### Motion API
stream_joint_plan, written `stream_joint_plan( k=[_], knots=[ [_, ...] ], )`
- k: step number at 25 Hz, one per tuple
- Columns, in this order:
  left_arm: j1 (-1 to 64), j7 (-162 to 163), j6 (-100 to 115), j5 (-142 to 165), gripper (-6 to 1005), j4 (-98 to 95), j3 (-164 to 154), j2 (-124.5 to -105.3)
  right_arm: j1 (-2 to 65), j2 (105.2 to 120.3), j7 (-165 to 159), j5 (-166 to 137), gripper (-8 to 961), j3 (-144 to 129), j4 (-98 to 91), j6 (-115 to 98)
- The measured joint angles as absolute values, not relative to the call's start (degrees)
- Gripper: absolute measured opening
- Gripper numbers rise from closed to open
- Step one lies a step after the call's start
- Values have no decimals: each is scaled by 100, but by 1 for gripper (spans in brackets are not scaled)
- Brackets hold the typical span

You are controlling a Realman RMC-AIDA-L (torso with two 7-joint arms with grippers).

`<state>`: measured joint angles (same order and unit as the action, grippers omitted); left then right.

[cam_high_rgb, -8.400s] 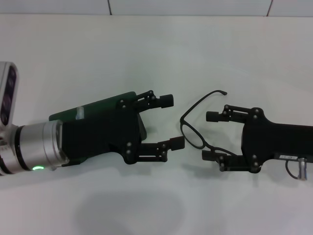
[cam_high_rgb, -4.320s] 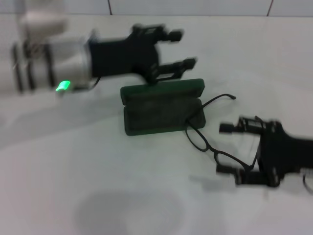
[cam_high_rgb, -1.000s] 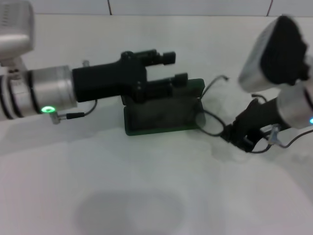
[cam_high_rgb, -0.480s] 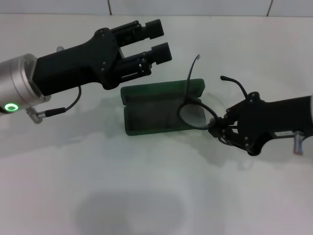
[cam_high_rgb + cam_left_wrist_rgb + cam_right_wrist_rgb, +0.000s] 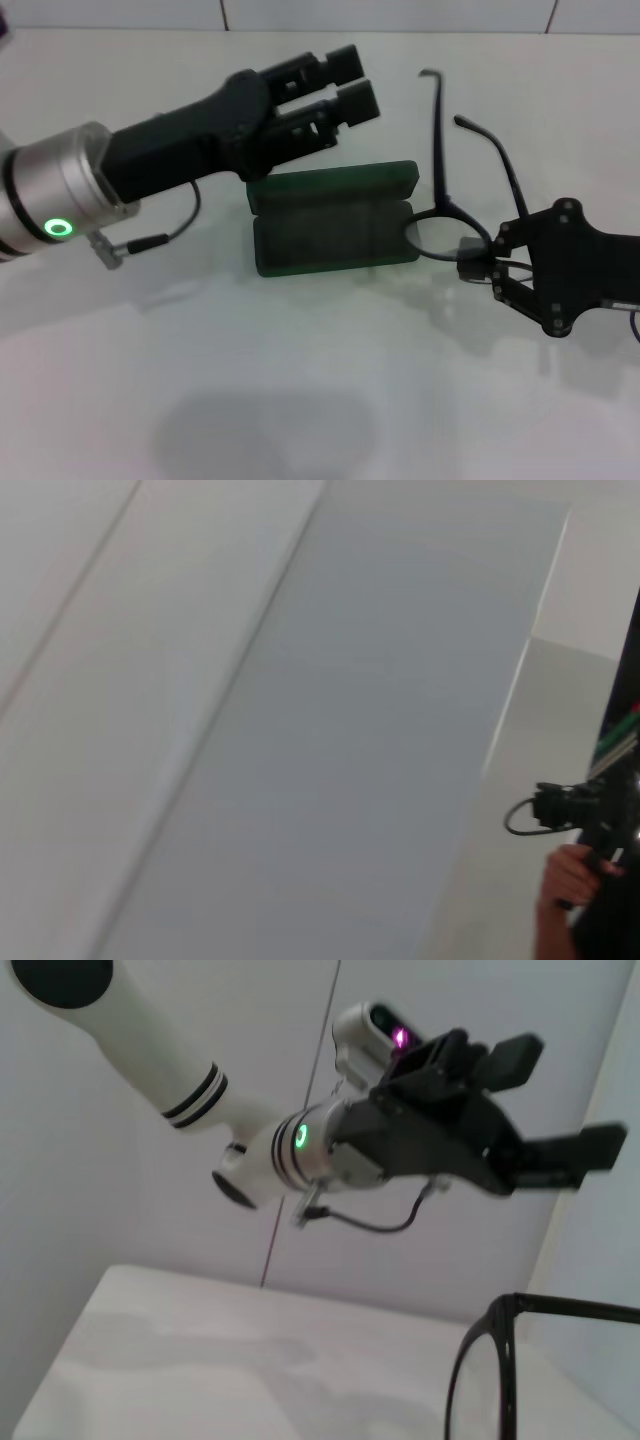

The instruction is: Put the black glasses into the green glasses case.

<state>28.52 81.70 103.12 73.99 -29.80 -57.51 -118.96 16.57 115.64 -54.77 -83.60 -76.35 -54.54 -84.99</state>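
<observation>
The right gripper (image 5: 478,266) has its fingers clenched on the front of the glasses (image 5: 445,225), which stand lifted off the tabletop (image 5: 320,400), one lens just past the fingertips at the near end of the case (image 5: 333,229) and both temple arms pointing up and away. The case lies open on the tabletop beyond those fingers. The left gripper (image 5: 345,85) hangs above the case's lid side, fingers released with a fairly wide gap, touching nothing.
</observation>
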Motion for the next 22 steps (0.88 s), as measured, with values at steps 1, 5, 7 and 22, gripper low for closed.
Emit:
stream_joint_plan(
  k=[1, 5, 7, 22],
  knots=[
    [2908, 8275, 10312, 7461, 653, -2942, -5769, -11907, 1695, 11562, -5307, -8286, 113, -7600, -5281, -8533],
    [3201, 8494, 10328, 7814, 652, -2780, -5872, -11948, 1793, 11566, -4701, -8175, 113, -7514, -4829, -8615],
    [3393, 8509, 10333, 7873, 652, -2611, -6039, -11959, 1794, 11575, -4468, -8133, 113, -7511, -4737, -8619],
    [3948, 9077, 10017, 8435, 650, -2269, -6148, -11944, 1735, 11607, -3445, -7852, 113, -7544, -4341, -9122]
  ],
)
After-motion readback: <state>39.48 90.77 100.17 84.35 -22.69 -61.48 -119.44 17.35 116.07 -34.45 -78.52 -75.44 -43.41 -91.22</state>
